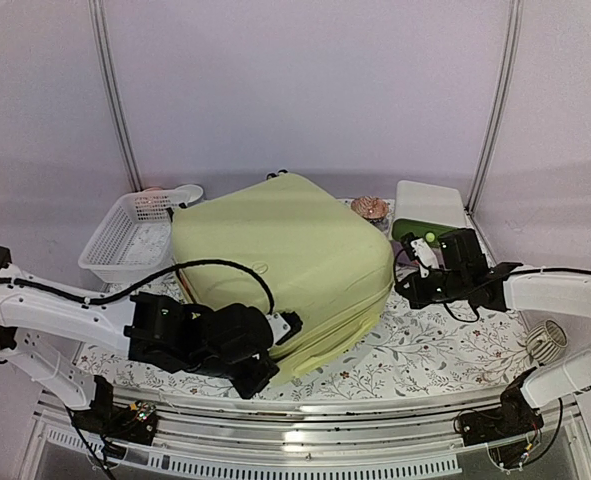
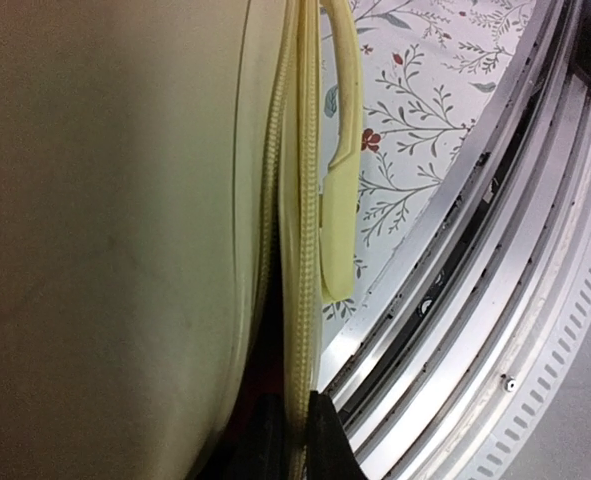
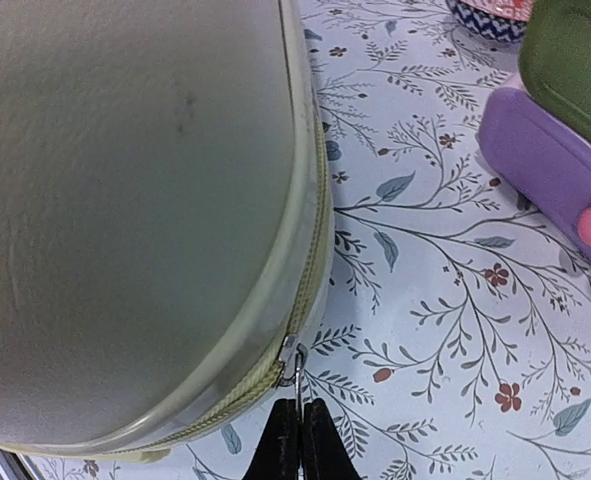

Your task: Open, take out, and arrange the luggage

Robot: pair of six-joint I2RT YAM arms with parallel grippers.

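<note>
My right tool (image 3: 297, 432) has its fingers pressed together on the small metal zip pull (image 3: 291, 368) at the right side of the luggage (image 1: 285, 260). My left tool (image 2: 297, 435) is clamped on the cream zip strip (image 2: 300, 250) at the side facing the near edge. The luggage lies flat in the middle of the bench (image 1: 425, 350), its near corner close to the near edge.

I judge this to be the opening step. The lid is down and nothing has come out. Beside my left tool a dark gap shows between shell and strip, so the zip looks undone there. At the pull the teeth are meshed on one side.

Next, I think, the right tool must draw the pull along the seam and round the curved corner. It should keep in line with the teeth while the left tool holds the strip taut. A crooked tug could jam the slider or drag the case.

I count:
- one luggage
- one zip pull in view
- one white slatted basket (image 1: 125, 235) at the far left corner
- one white box (image 1: 430, 205) with a green and a purple drawer at the far right corner
- one small patterned cup (image 1: 370, 208) beside it
- two tools
</note>
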